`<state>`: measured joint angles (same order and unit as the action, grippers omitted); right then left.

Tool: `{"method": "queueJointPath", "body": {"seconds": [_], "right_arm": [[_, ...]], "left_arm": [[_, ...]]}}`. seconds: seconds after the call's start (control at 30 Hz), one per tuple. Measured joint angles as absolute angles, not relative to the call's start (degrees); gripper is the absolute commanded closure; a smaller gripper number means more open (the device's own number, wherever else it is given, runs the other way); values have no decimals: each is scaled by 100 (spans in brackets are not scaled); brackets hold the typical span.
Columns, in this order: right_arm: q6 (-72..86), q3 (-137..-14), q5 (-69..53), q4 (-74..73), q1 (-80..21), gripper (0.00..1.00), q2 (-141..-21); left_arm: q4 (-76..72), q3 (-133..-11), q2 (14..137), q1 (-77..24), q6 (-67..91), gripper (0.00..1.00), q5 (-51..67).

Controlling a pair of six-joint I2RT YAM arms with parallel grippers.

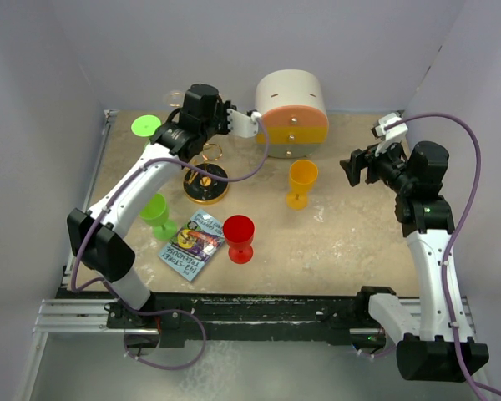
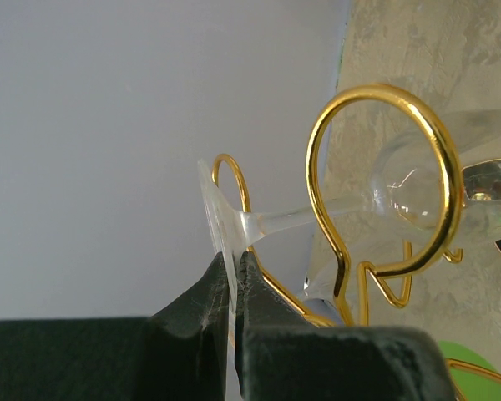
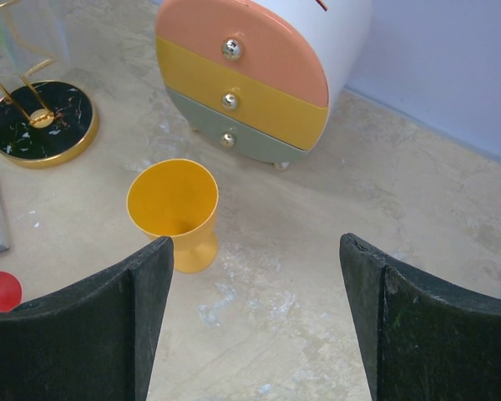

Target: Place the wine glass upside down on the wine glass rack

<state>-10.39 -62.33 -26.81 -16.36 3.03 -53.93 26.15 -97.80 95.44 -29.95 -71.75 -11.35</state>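
The clear wine glass (image 2: pixel 294 219) lies sideways in the left wrist view. Its stem runs through one round gold loop (image 2: pixel 317 142) of the wine glass rack, and its bowl sits beyond that loop. My left gripper (image 2: pixel 234 261) is shut on the thin edge of the glass's foot. From above, the left gripper (image 1: pixel 202 140) hovers over the wine glass rack (image 1: pixel 206 188), whose black, gold-rimmed base (image 3: pixel 42 125) rests on the table. My right gripper (image 1: pixel 355 167) hangs at the right, well away from the rack. It is open, with nothing between its fingers (image 3: pixel 255 242).
A white-and-orange drawer box (image 1: pixel 292 113) stands at the back. A yellow cup (image 1: pixel 301 182) is just in front of it. A red cup (image 1: pixel 239 238), a green cup (image 1: pixel 157 213) and a booklet (image 1: pixel 192 244) sit near the rack. A green disc (image 1: pixel 146 127) lies back left.
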Motion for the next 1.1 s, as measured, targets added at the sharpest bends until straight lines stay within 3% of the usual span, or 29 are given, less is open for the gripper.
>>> {"method": "queueJointPath", "body": {"seconds": [1.1], "right_arm": [[-1076,-6228,-2808,-1638,307,17,-5393]], "left_arm": [[2738,-10366,9977,-3000,-7218,100,-1861]]}}
